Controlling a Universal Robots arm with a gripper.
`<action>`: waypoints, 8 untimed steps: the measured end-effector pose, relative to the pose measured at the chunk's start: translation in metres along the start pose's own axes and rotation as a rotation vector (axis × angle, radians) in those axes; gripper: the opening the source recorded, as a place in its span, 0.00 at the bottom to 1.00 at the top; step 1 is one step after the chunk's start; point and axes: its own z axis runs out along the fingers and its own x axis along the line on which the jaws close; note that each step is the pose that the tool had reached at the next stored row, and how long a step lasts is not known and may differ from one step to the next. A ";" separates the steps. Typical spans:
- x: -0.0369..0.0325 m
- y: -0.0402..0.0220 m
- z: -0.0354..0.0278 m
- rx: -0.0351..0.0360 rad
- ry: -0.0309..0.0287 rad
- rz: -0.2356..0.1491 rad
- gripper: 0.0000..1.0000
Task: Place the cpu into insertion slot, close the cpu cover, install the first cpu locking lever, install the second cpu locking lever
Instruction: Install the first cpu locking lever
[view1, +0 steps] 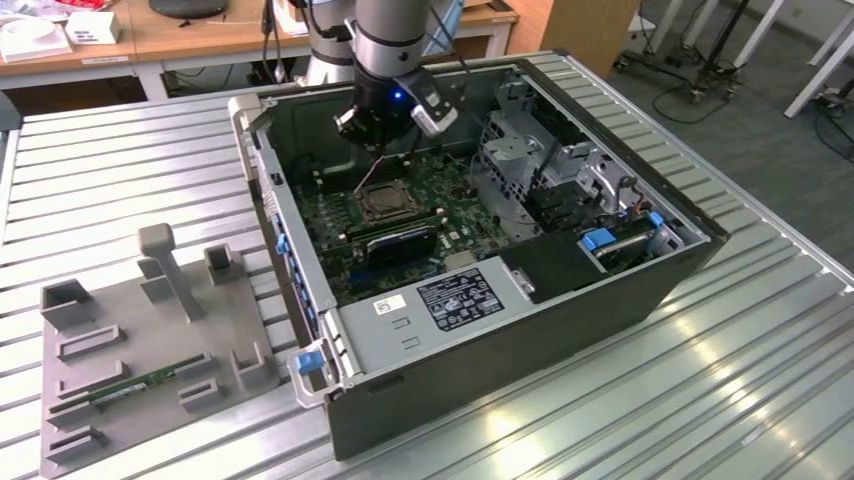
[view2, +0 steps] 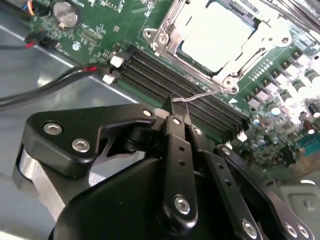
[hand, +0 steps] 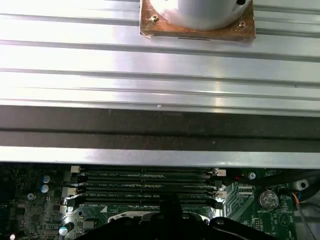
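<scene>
We start at the gripper (view2: 176, 107): in the second wrist view its two black fingers (view2: 175, 135) are drawn together, and a thin wire lever (view2: 200, 96) runs up close to their tips, but we judge it not held between them. The lever's other end reaches the corner of the socket (view2: 226, 80) on the green board (view2: 280, 112).

Beyond the fingertips, the chip (view2: 215, 31) lies flat in the socket, its pale face showing through the square opening of the metal cover (view2: 172, 37), which lies down over it. Between the gripper and the socket run the long black memory slots (view2: 165, 82), and on the far side of those slots from the socket red and black cables (view2: 60, 80) cross the case floor.

So we judge the first two steps done and no lever in hand; which of the two levers this wire is we cannot tell. The next move calls for a steady grip on the thin wire, swinging it down beside the socket and under its catch without slipping.

The exterior view adds what the wrist views lack: the arm reaching down into the open computer case (view1: 627, 290), the lever standing tilted above the socket (view1: 387, 203), and a grey fixture tray (view1: 134, 370) well apart from the socket, outside the case. The first wrist view shows the memory slots (hand: 145, 182) and the ribbed metal table (hand: 150, 65) beyond the case wall.
</scene>
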 end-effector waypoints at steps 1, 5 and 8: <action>-0.0001 0.0006 -0.0012 -0.0014 0.0001 0.000 0.11; -0.0002 0.0042 -0.0030 -0.0073 -0.0002 0.000 0.11; -0.0002 0.0066 -0.0030 -0.0133 -0.0002 0.001 0.11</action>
